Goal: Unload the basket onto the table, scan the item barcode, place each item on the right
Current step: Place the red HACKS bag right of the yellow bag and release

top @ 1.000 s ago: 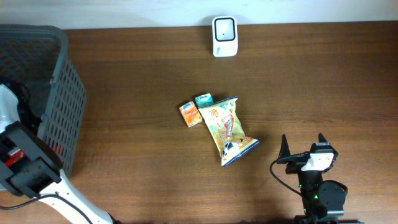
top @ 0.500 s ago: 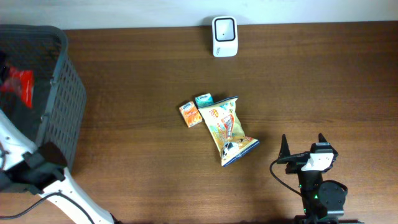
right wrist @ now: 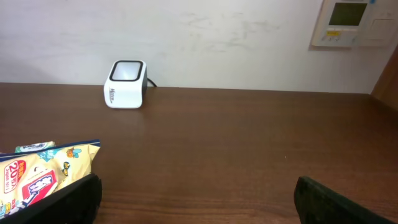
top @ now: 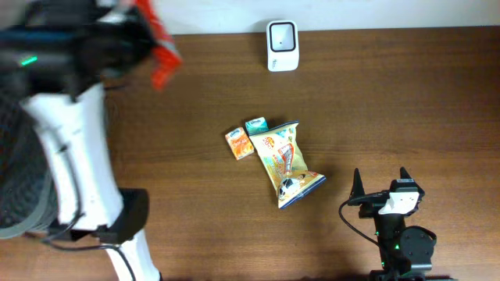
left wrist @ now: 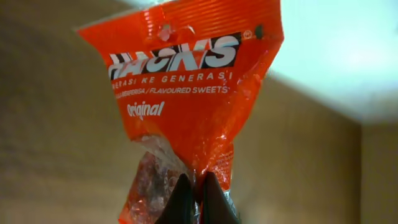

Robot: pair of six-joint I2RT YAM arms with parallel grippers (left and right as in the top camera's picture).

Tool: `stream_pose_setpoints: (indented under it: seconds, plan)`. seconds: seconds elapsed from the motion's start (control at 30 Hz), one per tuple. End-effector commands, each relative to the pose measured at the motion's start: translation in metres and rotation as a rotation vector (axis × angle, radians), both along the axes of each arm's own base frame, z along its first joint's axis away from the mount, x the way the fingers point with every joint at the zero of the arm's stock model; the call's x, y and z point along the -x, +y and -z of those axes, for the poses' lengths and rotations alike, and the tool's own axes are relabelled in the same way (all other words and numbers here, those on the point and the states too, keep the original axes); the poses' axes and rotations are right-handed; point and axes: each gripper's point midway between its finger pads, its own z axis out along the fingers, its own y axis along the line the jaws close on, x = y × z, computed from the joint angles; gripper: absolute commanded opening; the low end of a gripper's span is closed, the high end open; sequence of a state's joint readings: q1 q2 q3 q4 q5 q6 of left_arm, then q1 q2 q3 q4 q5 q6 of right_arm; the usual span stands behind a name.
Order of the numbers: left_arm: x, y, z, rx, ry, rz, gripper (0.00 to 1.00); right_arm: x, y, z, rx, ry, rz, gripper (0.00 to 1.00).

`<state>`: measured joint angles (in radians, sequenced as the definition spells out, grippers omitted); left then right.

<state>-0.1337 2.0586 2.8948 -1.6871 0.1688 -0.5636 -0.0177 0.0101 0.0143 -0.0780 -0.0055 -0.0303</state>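
An orange-red packet of sweets (left wrist: 186, 93) hangs in the air with my left gripper (left wrist: 196, 186) shut on its lower edge. In the overhead view the packet (top: 162, 56) is blurred, high over the table's back left corner, beside the left gripper (top: 131, 35). The white barcode scanner (top: 281, 45) stands at the back edge near the middle, well to the right of the packet; it also shows in the right wrist view (right wrist: 127, 84). My right gripper (top: 380, 183) rests at the front right, open, with nothing between its fingers (right wrist: 62, 199).
A yellow snack bag (top: 287, 162), a small orange box (top: 237, 144) and a teal box (top: 256, 125) lie mid-table. The grey mesh basket (top: 19, 172) at the left is mostly hidden behind the left arm. A wall panel (right wrist: 345, 22) hangs behind the table.
The left arm has lifted the orange-red packet out of the basket and swung it up and rightward over the table's back left. The right arm has not moved.
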Motion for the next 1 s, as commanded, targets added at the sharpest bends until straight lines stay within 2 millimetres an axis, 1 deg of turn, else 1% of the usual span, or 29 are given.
stream_pose_setpoints:
  seconds: [0.0, 0.07, 0.1, 0.17, 0.2, 0.27, 0.33, 0.37, 0.4, 0.43, 0.57, 0.7, 0.8, 0.83, 0.9, 0.93, 0.97]
  plan:
    - [0.009, -0.072, 0.068, -0.059, 0.207, 0.184, 0.0, 0.0, 0.002, 0.003, -0.001, 0.003, -0.008, 0.98]
    - [0.017, -0.107, 0.105, -0.102, 0.298, 0.262, 0.0, 0.0, 0.002, 0.003, -0.001, 0.003, -0.007, 0.99]
    - [0.021, -0.123, 0.129, -0.146, 0.345, 0.296, 0.0, 0.0, 0.002, 0.003, -0.001, 0.003, -0.007, 0.98]
    - [0.029, -0.145, 0.165, -0.221, 0.397, 0.341, 0.0, 0.0, 0.002, 0.003, -0.001, 0.003, -0.007, 0.98]
    - [0.036, -0.161, 0.19, -0.254, 0.423, 0.378, 0.0, 0.0, 0.002, 0.003, -0.001, 0.003, -0.008, 0.98]
    - [0.042, -0.179, 0.217, -0.273, 0.434, 0.416, 0.0, 0.0, 0.002, 0.003, -0.001, 0.003, -0.007, 0.98]
    - [0.043, -0.196, 0.241, -0.276, 0.419, 0.447, 0.0, 0.0, 0.002, 0.003, -0.001, 0.003, -0.007, 0.98]
    - [0.043, -0.202, 0.246, -0.274, 0.405, 0.458, 0.0, 0.0, 0.002, 0.003, -0.001, 0.003, -0.007, 0.98]
    - [0.041, -0.214, 0.251, -0.264, 0.374, 0.474, 0.0, 0.0, 0.002, 0.003, -0.001, 0.003, -0.007, 0.98]
    - [0.038, -0.221, 0.252, -0.254, 0.346, 0.482, 0.0, 0.0, 0.002, 0.003, -0.001, 0.003, -0.007, 0.98]
    - [0.021, -0.271, 0.234, -0.181, 0.158, 0.531, 0.0, 0.0, 0.002, 0.003, -0.001, 0.003, -0.008, 0.98]
    - [0.013, -0.294, 0.226, -0.153, 0.066, 0.545, 0.0, 0.0, 0.002, 0.003, -0.001, 0.003, -0.007, 0.98]
    - [0.015, -0.303, 0.237, -0.157, 0.072, 0.559, 0.03, 0.0, 0.002, 0.003, -0.001, 0.003, -0.008, 0.98]
    - [0.018, -0.306, 0.244, -0.165, 0.085, 0.568, 0.09, 0.0, 0.002, 0.003, -0.001, 0.003, -0.007, 0.98]
    - [0.023, -0.311, 0.252, -0.17, 0.099, 0.583, 0.15, 0.0, 0.002, 0.003, -0.001, 0.003, -0.007, 0.98]
    - [0.026, -0.314, 0.254, -0.173, 0.1, 0.591, 0.23, 0.0, 0.002, 0.003, -0.001, 0.003, -0.007, 0.98]
    - [0.028, -0.316, 0.253, -0.172, 0.098, 0.595, 0.34, 0.0, 0.002, 0.003, -0.001, 0.003, -0.007, 0.98]
